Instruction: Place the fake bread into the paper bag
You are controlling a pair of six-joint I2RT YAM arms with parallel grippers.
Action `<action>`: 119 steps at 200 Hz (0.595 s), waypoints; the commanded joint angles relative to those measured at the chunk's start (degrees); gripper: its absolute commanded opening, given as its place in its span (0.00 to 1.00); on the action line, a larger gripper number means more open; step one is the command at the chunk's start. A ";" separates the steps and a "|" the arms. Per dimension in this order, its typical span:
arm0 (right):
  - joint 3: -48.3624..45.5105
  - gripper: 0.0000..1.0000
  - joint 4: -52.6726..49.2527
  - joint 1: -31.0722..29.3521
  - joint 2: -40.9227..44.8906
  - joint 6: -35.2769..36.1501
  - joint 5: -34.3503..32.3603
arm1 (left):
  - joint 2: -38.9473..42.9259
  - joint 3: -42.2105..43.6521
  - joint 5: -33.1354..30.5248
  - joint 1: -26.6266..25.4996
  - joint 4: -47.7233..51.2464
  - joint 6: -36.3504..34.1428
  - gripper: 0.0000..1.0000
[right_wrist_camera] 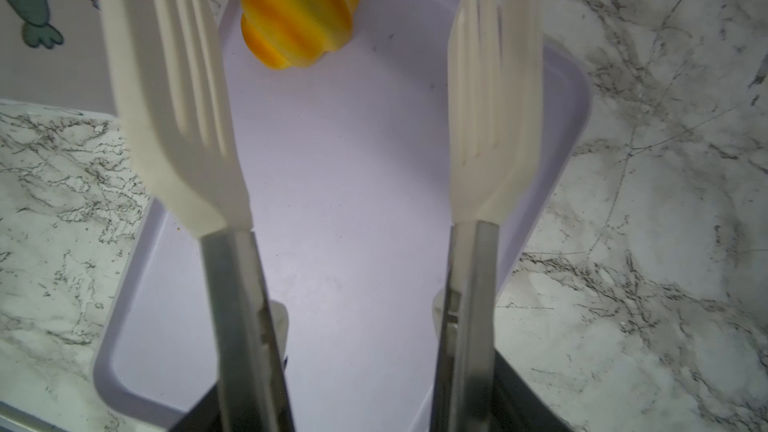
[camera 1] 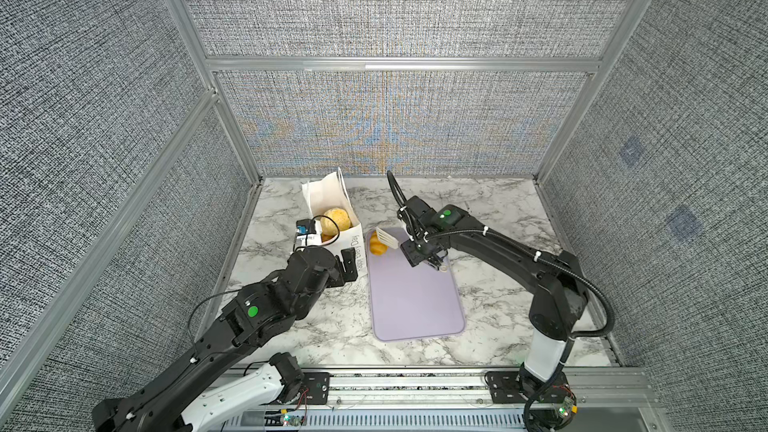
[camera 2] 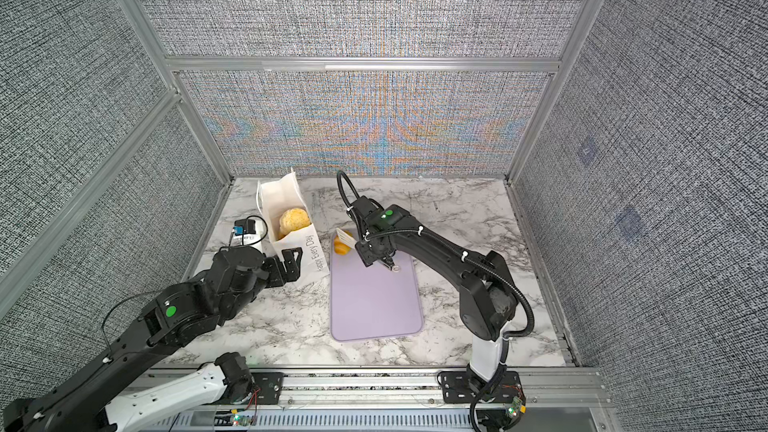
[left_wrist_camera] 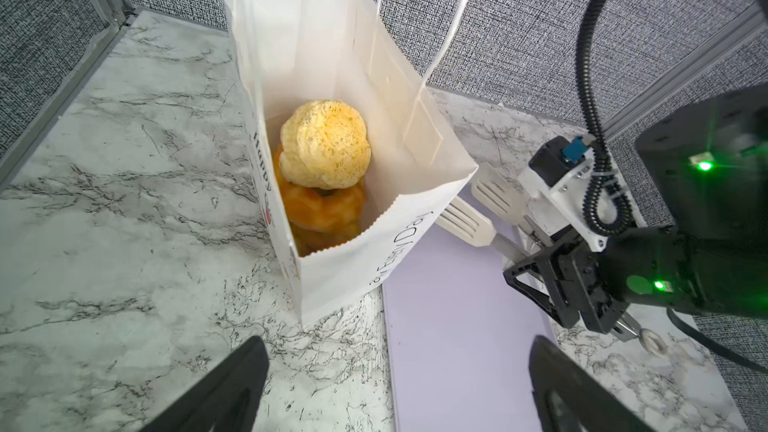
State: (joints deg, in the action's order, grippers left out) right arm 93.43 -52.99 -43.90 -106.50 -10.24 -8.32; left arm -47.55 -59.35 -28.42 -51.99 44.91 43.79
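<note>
The white paper bag (camera 1: 328, 193) (camera 2: 278, 193) (left_wrist_camera: 316, 47) stands open at the back left. Inside it a pale round bun (left_wrist_camera: 326, 145) (camera 1: 336, 220) lies on a glossy doughnut (left_wrist_camera: 324, 205). One striped croissant (camera 1: 377, 245) (camera 2: 343, 245) (right_wrist_camera: 299, 10) rests on the far corner of the lilac tray (camera 1: 415, 305). My right gripper (camera 1: 419, 251) (right_wrist_camera: 361, 401) is shut on white-tipped tongs (camera 1: 387, 236) (right_wrist_camera: 174, 76). Their blades stand apart just short of the croissant, with nothing between them. My left gripper (camera 1: 349, 261) (left_wrist_camera: 395, 388) is open and empty at the bag's near side.
The lilac tray (camera 2: 374, 305) (left_wrist_camera: 457, 305) lies right of the bag, its near part bare. Grey fabric walls enclose the marble table (camera 1: 316, 326) on three sides. An aluminium rail (camera 1: 415, 380) runs along the front edge.
</note>
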 commanded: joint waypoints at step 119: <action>6.41 0.66 -0.55 0.13 -10.98 -0.53 1.66 | -4.28 0.82 -2.17 -6.89 1.76 6.17 0.99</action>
State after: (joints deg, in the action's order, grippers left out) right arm 98.94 -52.73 -43.81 -116.71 -10.52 -5.72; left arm -50.92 -57.98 -29.63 -58.48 46.06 49.60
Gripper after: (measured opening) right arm 0.663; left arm 0.993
